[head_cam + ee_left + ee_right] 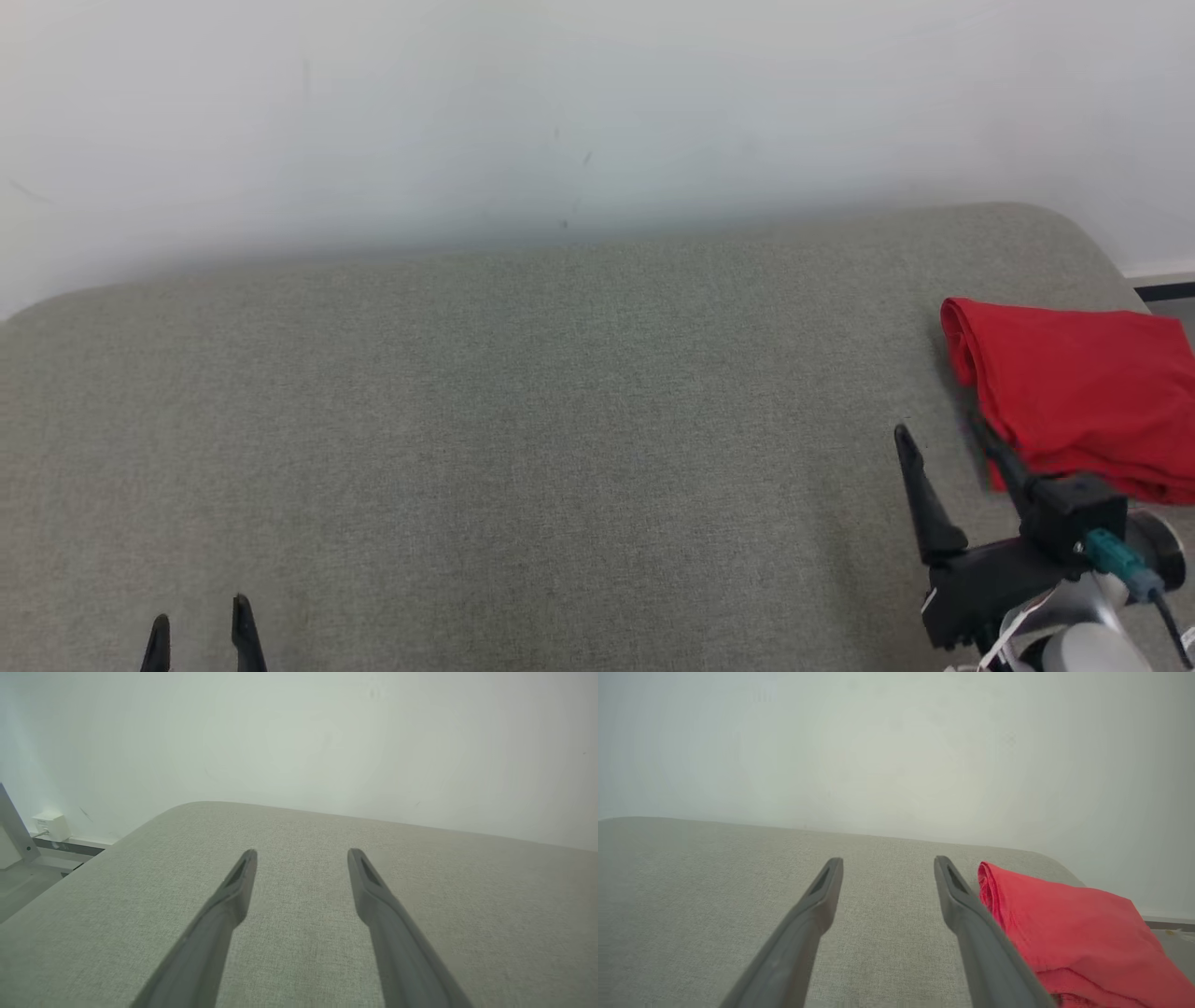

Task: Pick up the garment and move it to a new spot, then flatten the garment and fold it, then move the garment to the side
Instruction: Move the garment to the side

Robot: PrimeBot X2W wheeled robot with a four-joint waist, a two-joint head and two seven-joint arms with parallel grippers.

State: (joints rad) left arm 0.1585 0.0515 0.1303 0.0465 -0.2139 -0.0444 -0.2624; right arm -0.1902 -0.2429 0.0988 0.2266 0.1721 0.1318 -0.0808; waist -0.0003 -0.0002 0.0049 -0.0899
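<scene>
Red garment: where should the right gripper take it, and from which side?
Take the rolled fold along the left edge of the red garment, coming in from the robot's left over the bare grey cushion. That fold stands raised and faces the open right gripper, which is close by. The rest lies flatter and is likely harder to pinch.

A broad grey-green woven-fabric surface [523, 420] with rounded far corners spreads across the head view, its far edge meeting a plain white wall [560, 103]. A few small dark scuff marks [586, 157] dot the wall above the middle of that edge. Past the surface's far right corner runs a dark skirting strip [1162, 291]. In the left wrist view, beyond the far left corner, a small white box [51, 825], perhaps a socket or adapter, sits at the wall's foot beside a slanted grey metal bar [14, 826].
</scene>
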